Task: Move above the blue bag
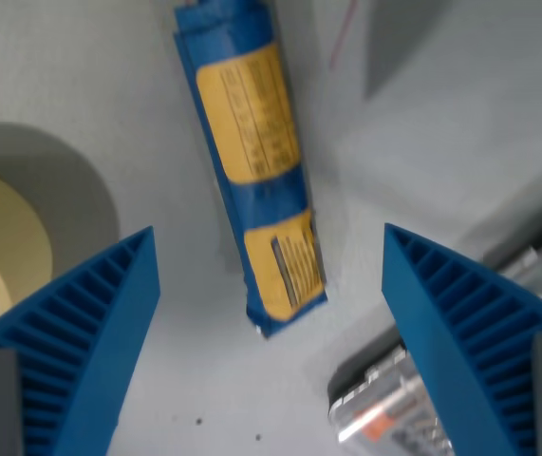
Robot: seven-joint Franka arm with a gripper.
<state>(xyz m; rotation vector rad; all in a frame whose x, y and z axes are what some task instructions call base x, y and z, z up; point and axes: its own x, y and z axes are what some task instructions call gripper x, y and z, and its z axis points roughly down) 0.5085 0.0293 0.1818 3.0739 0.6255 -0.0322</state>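
Note:
The blue bag (252, 161) is a long narrow blue packet with yellow labels. It lies on the pale grey surface and runs from the top centre of the wrist view down to the middle. My gripper (269, 249) is open and empty. Its two blue ribbed fingers (90, 332) stand wide apart at the lower left and lower right, and the lower end of the bag shows between their tips. The bag's top end is cut off by the frame edge.
A roll of cream tape (0, 237) lies at the wrist view's left, partly behind the left finger. A shiny silver packet with orange print (384, 408) lies at the lower right, beside the right finger. A grey shadow or block (413, 38) shows at the top right.

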